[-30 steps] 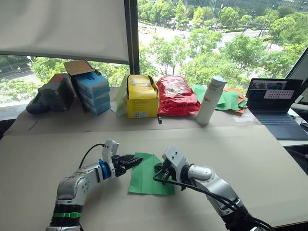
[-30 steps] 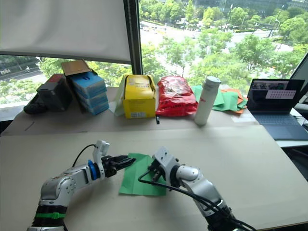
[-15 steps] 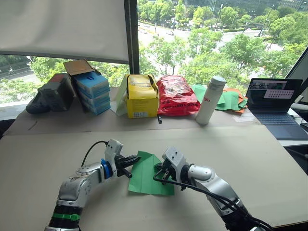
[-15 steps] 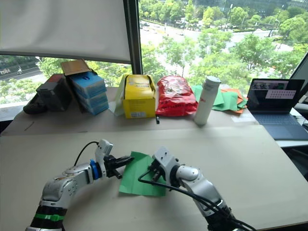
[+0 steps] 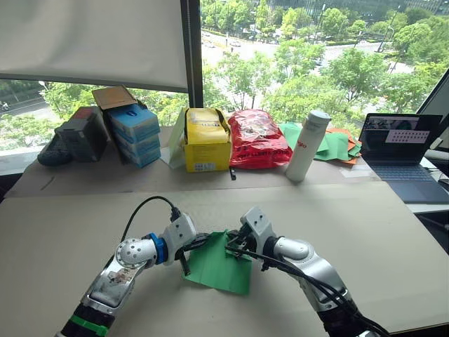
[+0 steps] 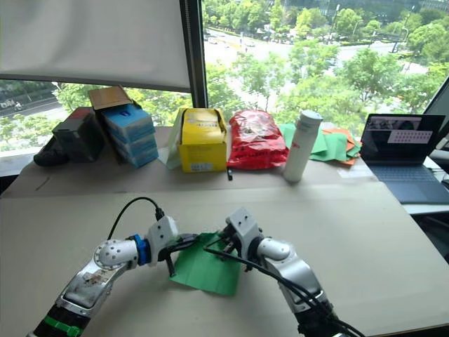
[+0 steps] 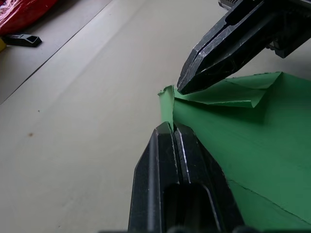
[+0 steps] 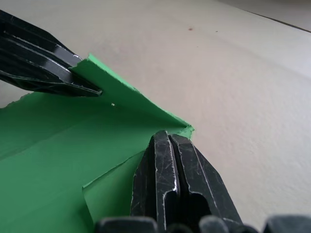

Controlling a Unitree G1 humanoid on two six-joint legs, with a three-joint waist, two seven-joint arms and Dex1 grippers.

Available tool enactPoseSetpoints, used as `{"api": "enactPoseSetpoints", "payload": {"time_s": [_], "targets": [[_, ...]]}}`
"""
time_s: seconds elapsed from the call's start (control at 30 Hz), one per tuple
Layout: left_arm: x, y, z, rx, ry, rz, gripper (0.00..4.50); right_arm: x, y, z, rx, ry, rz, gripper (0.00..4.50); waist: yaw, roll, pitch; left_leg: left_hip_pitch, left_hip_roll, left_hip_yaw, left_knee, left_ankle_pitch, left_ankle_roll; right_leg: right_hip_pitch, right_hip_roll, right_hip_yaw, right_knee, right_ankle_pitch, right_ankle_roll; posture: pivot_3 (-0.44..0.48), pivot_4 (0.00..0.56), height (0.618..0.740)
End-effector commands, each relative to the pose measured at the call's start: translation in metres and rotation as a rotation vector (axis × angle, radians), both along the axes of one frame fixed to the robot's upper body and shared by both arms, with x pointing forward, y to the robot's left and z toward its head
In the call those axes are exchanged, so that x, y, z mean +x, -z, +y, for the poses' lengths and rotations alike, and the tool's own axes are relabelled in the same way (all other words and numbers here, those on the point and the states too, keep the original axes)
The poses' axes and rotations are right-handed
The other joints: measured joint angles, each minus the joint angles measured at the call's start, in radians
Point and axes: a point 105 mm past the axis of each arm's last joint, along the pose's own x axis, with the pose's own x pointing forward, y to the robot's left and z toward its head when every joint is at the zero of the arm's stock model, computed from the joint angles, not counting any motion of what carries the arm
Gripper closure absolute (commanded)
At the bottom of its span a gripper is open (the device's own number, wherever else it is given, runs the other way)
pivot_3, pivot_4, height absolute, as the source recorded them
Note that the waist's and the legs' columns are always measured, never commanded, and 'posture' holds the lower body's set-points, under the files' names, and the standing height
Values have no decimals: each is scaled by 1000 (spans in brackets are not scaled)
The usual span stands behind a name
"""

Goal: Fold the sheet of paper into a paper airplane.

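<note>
The far edge of the sheet of paper is partly hidden behind the two hands in the head views, so the exact line of that edge cannot be read there. The left hand is clenched on the paper's far edge, its black fingers pressed together on a thin upturned strip of green. The right hand is likewise clenched on the same far edge, just beside the left, at a small folded corner. The sheet is bright green, lying on the tabletop well back from its front edge, roughly midway between left and right edges. Its far edge is lifted and curled where the hands pinch it; the rest lies flat. A diagonal crease and a folded-over flap show near the right hand's grip.
</note>
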Motion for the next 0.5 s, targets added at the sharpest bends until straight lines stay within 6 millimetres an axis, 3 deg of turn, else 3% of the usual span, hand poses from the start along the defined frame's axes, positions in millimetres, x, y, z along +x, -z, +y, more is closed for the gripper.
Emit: {"api": "enactPoseSetpoints", "payload": {"time_s": [0.03, 0.23, 0.5], "targets": [[0, 10, 0, 105, 39, -81, 4490, 7, -17, -1, 38, 25, -61, 4500, 0, 0, 0, 0, 0, 0, 0, 0, 0, 0, 0, 0, 0, 0, 0, 0, 150, 740], [0, 23, -2, 186, 86, -132, 4490, 7, -18, 0, 49, 28, -80, 4500, 4, 1, 0, 1, 0, 0, 0, 0, 1, 2, 0, -2, 0, 0, 0, 0, 150, 740], [-3, 23, -5, 177, 99, -130, 4490, 17, -13, 8, -17, 28, -104, 4500, 3, 2, 0, 2, 0, 0, 1, 0, 2, 3, 2, -4, 0, 0, 0, 0, 150, 740]]}}
